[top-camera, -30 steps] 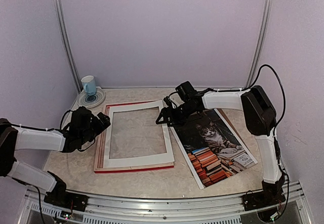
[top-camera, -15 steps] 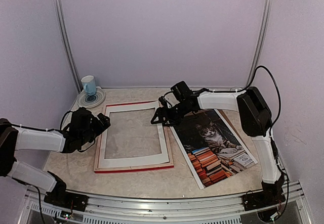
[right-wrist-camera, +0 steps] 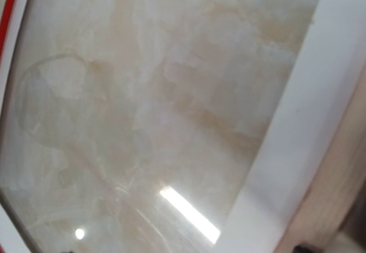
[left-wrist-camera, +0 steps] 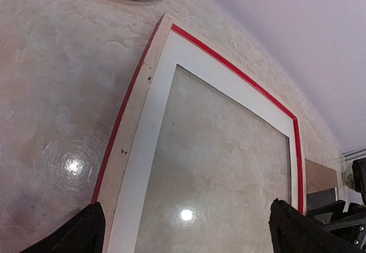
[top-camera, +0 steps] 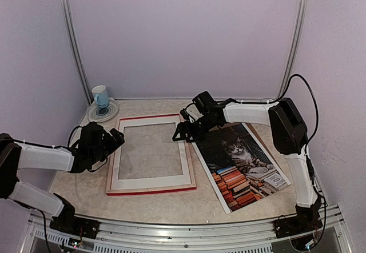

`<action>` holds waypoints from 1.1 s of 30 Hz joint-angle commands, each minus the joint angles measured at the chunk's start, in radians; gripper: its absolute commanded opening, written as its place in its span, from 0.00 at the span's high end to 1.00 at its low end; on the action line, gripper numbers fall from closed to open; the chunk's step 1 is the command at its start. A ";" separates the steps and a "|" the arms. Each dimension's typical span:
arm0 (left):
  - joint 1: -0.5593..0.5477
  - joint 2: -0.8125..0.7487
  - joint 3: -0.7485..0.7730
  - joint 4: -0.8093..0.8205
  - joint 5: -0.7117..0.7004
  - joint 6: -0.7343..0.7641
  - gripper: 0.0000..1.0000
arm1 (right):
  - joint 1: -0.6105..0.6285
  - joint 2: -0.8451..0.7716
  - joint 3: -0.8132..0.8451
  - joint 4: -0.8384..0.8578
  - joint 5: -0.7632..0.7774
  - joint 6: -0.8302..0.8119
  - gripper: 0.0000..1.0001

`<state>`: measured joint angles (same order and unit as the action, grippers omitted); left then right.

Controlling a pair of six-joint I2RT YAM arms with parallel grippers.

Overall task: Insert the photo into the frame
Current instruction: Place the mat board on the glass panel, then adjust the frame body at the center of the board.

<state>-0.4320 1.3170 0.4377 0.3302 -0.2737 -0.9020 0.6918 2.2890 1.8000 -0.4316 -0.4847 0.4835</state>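
I find the frame (top-camera: 150, 191) lying flat on the table (top-camera: 171, 207) with the white mat (top-camera: 153, 180) seated in it, apparently readied for loading. The photo (top-camera: 243, 161) lies face up beside its right edge, unheld. The left gripper (top-camera: 117, 139) stands wide and empty at the frame's left rail. The right gripper (top-camera: 182, 132), also wide, hangs over the mat's far right corner; I cannot tell whether it touches.

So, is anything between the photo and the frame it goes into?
Nothing lies between the photo and the frame. The white mat lies on the frame, and the right hand is over its far right corner.
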 commanded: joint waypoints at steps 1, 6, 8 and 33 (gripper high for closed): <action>0.007 0.006 -0.013 0.023 -0.002 -0.002 0.01 | 0.003 -0.049 0.008 -0.048 0.039 -0.026 0.18; 0.015 0.028 -0.011 0.033 -0.007 0.003 0.01 | -0.035 -0.096 -0.047 -0.021 0.029 -0.021 0.17; 0.026 0.040 -0.010 0.044 -0.003 0.007 0.01 | -0.066 -0.131 -0.096 0.002 0.020 -0.018 0.17; 0.054 0.291 0.164 0.092 0.104 0.076 0.01 | -0.609 -0.570 -0.787 0.231 0.039 0.022 0.14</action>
<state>-0.3801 1.5791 0.5518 0.3950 -0.2111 -0.8505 0.1059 1.7786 1.0782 -0.2615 -0.5003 0.4614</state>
